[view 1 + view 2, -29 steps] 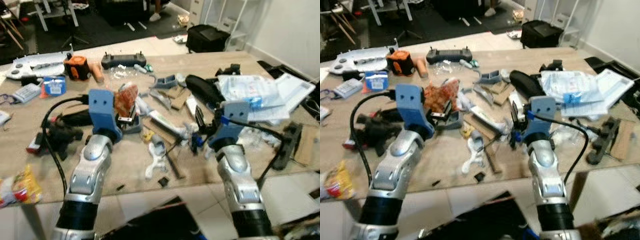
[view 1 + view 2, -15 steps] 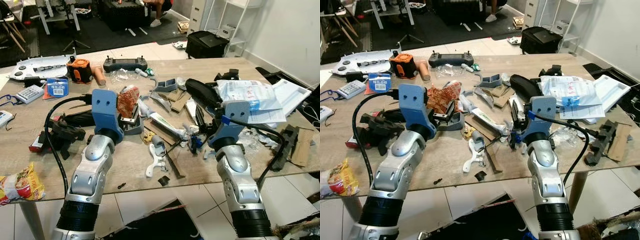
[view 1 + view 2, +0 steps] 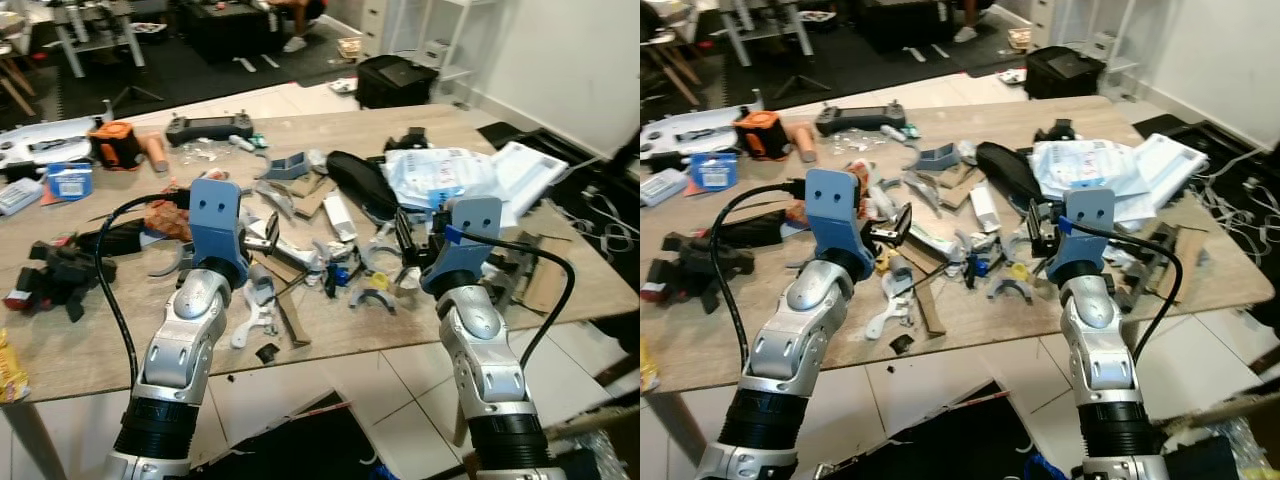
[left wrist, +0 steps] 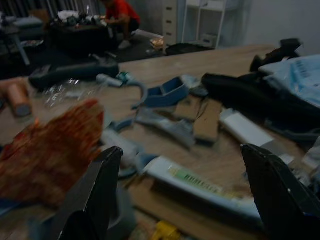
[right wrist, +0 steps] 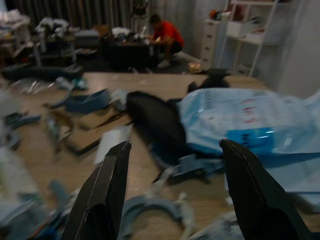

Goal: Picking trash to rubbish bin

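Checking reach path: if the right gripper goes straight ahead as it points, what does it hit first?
Probably nothing on the table: it points level and would pass over the long black pouch, centred between the open right gripper fingers; the curved grey plastic clip lies nearer but lower. Depth unclear.

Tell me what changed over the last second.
The camera has swung to the robot's right, so the whole table slides left in view. With it, the left gripper has shifted right, off the orange wrapper, which now lies to its left. The right gripper hovers by the black case. Both stay open and empty; the clutter has not moved.
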You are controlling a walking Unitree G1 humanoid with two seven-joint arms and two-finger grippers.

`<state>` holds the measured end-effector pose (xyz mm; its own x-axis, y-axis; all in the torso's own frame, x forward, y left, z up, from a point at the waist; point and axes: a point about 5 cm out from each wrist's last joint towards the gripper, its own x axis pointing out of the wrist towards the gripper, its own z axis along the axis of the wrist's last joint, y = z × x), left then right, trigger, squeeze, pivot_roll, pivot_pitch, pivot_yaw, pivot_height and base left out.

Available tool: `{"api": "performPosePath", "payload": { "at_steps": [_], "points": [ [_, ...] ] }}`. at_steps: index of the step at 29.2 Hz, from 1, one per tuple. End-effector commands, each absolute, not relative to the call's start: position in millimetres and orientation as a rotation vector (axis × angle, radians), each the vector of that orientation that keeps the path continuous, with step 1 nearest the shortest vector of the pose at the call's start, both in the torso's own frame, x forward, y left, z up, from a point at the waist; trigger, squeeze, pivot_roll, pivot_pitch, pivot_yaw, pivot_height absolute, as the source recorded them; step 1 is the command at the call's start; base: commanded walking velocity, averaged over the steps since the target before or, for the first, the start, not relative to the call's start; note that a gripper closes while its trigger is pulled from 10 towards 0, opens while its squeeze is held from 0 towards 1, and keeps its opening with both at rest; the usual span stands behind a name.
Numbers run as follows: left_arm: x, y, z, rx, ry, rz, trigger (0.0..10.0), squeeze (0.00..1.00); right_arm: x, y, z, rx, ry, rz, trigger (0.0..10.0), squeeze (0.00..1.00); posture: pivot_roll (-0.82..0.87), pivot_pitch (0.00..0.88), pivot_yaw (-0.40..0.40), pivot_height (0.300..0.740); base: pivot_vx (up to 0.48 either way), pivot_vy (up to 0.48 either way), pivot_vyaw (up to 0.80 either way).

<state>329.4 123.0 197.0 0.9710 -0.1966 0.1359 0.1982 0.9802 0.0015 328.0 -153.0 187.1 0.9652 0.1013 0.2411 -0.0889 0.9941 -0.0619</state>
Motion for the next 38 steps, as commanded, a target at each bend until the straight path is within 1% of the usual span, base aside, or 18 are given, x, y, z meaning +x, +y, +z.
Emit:
{"api": "performPosePath", "payload": {
  "at_steps": [1, 7, 9, 11, 12, 13, 16, 17, 18, 19, 22, 26, 29, 32, 34, 35, 37, 38],
  "points": [
    [329.1, 128.5, 190.9, -0.010, -0.110, -0.174, 10.0, 0.00, 327.7, -148.2, 184.5, -0.060, -0.220, 0.123, 10.0, 0.00, 0.01, 0.133, 0.010, 0.740, 0.000, 0.000, 0.00],
    [329.1, 132.7, 199.3, -0.029, -0.150, -0.178, 10.0, 0.00, 331.2, -145.2, 183.6, -0.081, -0.182, 0.185, 10.0, 0.00, 0.01, 0.132, 0.007, 0.740, 0.000, 0.000, 0.00],
    [327.6, 134.9, 202.2, -0.032, -0.165, -0.213, 10.0, 0.00, 331.8, -143.5, 190.9, -0.163, -0.213, 0.233, 10.0, 0.00, 0.01, 0.130, 0.005, 0.740, 0.000, 0.000, 0.00],
    [327.6, 134.9, 202.2, -0.032, -0.165, -0.213, 10.0, 0.00, 331.8, -143.5, 190.9, -0.163, -0.213, 0.233, 10.0, 0.00, 0.01, 0.130, 0.005, 0.740, 0.000, 0.000, 0.00],
    [327.5, 136.4, 202.6, -0.022, -0.164, -0.217, 10.0, 0.00, 331.7, -139.1, 194.8, -0.225, -0.230, 0.280, 10.0, 0.00, 0.01, 0.130, 0.005, 0.740, 0.000, 0.000, 0.00],
    [327.9, 137.0, 202.7, -0.014, -0.163, -0.216, 10.0, 0.00, 331.1, -132.1, 199.3, -0.219, -0.241, 0.339, 10.0, 0.60, 0.01, 0.127, 0.006, 0.740, 0.000, 0.000, 0.00],
    [328.4, 137.2, 202.7, -0.009, -0.163, -0.213, 10.0, 0.00, 330.5, -127.2, 202.2, -0.205, -0.247, 0.380, 10.0, 0.60, 0.01, 0.127, 0.006, 0.740, 0.000, 0.000, 0.00],
    [328.7, 137.3, 202.8, -0.007, -0.163, -0.211, 10.0, 0.00, 329.8, -123.2, 204.5, -0.182, -0.252, 0.411, 10.0, 1.00, 0.01, 0.127, 0.006, 0.740, 0.000, 0.000, 0.00],
    [330.2, 137.7, 203.2, 0.002, -0.159, -0.205, 10.0, 0.00, 328.8, -110.6, 206.9, -0.163, -0.226, 0.489, 10.0, 1.00, 0.01, 0.126, 0.015, 0.740, 0.000, 0.000, 0.00],
    [330.2, 137.7, 203.2, 0.002, -0.159, -0.205, 10.0, 0.00, 328.8, -110.6, 206.9, -0.163, -0.226, 0.489, 10.0, 1.00, 0.01, 0.126, 0.015, 0.740, 0.000, 0.000, 0.00],
    [335.0, 142.7, 204.4, 0.043, -0.143, -0.183, 10.0, 0.00, 324.6, -87.1, 202.2, -0.098, -0.041, 0.676, 10.0, 1.00, 0.02, 0.128, 0.022, 0.740, 0.000, 0.000, 0.00],
    [336.5, 149.8, 206.5, 0.064, -0.136, -0.173, 10.0, 0.00, 322.4, -85.1, 194.9, -0.064, 0.101, 0.715, 10.0, 1.00, 0.03, 0.139, 0.028, 0.740, 0.000, 0.000, 0.00],
    [336.6, 152.1, 207.6, 0.069, -0.135, -0.172, 10.0, 0.00, 319.5, -83.6, 192.4, -0.061, 0.140, 0.745, 10.0, 1.00, 0.03, 0.136, 0.028, 0.740, 0.000, 0.000, 0.00],
    [336.1, 152.4, 210.5, 0.070, -0.136, -0.196, 10.0, 0.00, 308.5, -76.1, 187.8, -0.062, 0.232, 0.857, 10.0, 1.00, 0.03, 0.146, 0.001, 0.740, 0.000, 0.000, 0.00],
    [336.1, 152.4, 210.5, 0.070, -0.136, -0.196, 10.0, 0.00, 308.5, -76.1, 187.8, -0.062, 0.232, 0.857, 10.0, 1.00, 0.03, 0.146, 0.001, 0.740, 0.000, 0.000, 0.00],
    [334.9, 150.0, 210.8, 0.069, -0.134, -0.225, 10.0, 0.00, 305.1, -75.5, 185.2, -0.107, 0.268, 0.890, 10.0, 1.00, 0.03, 0.146, 0.001, 0.740, 0.000, 0.000, 0.00],
    [323.7, 137.6, 212.6, 0.085, -0.138, -0.432, 10.0, 0.00, 299.0, -76.1, 179.9, -0.162, 0.343, 0.937, 10.0, 1.00, 0.02, 0.148, -0.016, 0.740, 0.000, 0.000, 0.00],
    [323.7, 137.6, 212.6, 0.085, -0.138, -0.432, 10.0, 0.00, 299.0, -76.1, 179.9, -0.162, 0.343, 0.937, 10.0, 1.00, 0.02, 0.148, -0.016, 0.740, 0.000, 0.000, 0.00]
  ]
}}
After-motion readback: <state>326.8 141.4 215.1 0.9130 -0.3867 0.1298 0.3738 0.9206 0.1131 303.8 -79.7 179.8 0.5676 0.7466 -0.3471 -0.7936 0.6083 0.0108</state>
